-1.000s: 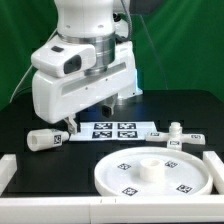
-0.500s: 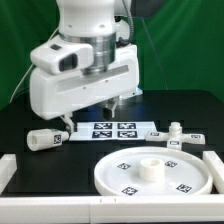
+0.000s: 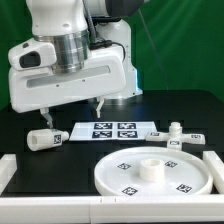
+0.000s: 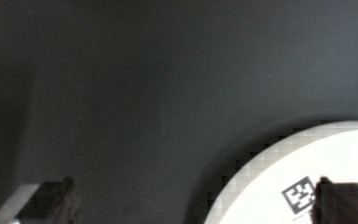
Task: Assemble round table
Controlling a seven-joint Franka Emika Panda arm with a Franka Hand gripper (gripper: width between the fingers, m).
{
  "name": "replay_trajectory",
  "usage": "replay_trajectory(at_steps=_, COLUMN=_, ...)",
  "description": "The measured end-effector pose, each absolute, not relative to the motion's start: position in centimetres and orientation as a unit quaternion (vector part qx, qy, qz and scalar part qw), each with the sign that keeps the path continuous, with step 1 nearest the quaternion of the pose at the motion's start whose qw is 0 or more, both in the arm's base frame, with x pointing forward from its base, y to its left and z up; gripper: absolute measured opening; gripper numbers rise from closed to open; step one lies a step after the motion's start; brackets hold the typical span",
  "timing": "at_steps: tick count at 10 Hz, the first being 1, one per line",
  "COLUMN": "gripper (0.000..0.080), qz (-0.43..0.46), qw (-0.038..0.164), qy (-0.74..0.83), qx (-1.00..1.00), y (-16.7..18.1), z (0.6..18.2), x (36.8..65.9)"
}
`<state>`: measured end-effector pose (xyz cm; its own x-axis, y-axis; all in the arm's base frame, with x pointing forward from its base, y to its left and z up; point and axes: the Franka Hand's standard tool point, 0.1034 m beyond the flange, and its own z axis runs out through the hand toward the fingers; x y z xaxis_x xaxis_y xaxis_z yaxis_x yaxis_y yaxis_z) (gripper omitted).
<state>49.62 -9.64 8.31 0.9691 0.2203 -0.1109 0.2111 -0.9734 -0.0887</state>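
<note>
Black table [image 3: 195, 112], green curtain [image 3: 180, 50] behind. Gripper [image 3: 72, 110] spread wide, empty, above table near lying post [image 3: 42, 138]; round disc [image 3: 155, 176] apart.

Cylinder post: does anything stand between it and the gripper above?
Nothing visible does. The cylinder post lies on its side on the table, apart from the open gripper above it; the marker board lies beside it, toward the exterior view's right.

Franka arm [image 3: 60, 15]: glossy white shell, rounded links, dark section near top. Grey ribbed metal collar [image 3: 68, 50] sits above hand. Gripper [image 3: 73, 110]: wide boxy white housing, dark grey inset panel on one end face. Two slim light fingers [image 3: 99, 106] underneath; wrist view shows fingertips [image 4: 55, 202] black, blunt, slightly blurred.
</note>
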Motion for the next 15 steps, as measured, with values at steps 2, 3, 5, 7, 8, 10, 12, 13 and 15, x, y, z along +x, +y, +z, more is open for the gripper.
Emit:
replay_trajectory(at_steps=2, gripper=0.0649, qz=0.071, qw=0.033, qy=-0.028, qx=-0.997, y=-11.2, z=8.2, x=49.1)
replay_trajectory(at_steps=3, gripper=0.0649, qz=0.073, qw=0.027, qy=0.016, qx=-0.997, y=-12.5, z=8.2, x=48.7)
replay_trajectory(at_steps=5, gripper=0.0649, qz=0.075, qw=0.03, qy=0.089, qx=-0.993, y=-14.8, z=8.3, x=48.2)
replay_trajectory(at_steps=7, gripper=0.0649, qz=0.075, qw=0.04, qy=0.158, qx=-0.984, y=-14.6, z=8.2, x=48.7)
replay_trajectory(at_steps=8, gripper=0.0649, qz=0.075, qw=0.04, qy=0.163, qx=-0.983, y=-14.4, z=8.1, x=48.8)
replay_trajectory(at_steps=10, gripper=0.0649, qz=0.118, qw=0.059, qy=0.169, qx=-0.977, y=-15.1, z=7.5, x=47.9)
replay_trajectory(at_steps=12, gripper=0.0649, qz=0.158, qw=0.072, qy=0.166, qx=-0.971, y=-17.3, z=8.5, x=48.2)
replay_trajectory(at_steps=13, gripper=0.0649, qz=0.217, qw=0.088, qy=0.167, qx=-0.958, y=-17.6, z=8.7, x=47.7)
replay_trajectory(at_steps=15, gripper=0.0649, qz=0.31, qw=0.114, qy=0.173, qx=-0.928, y=-18.1, z=7.9, x=47.1)
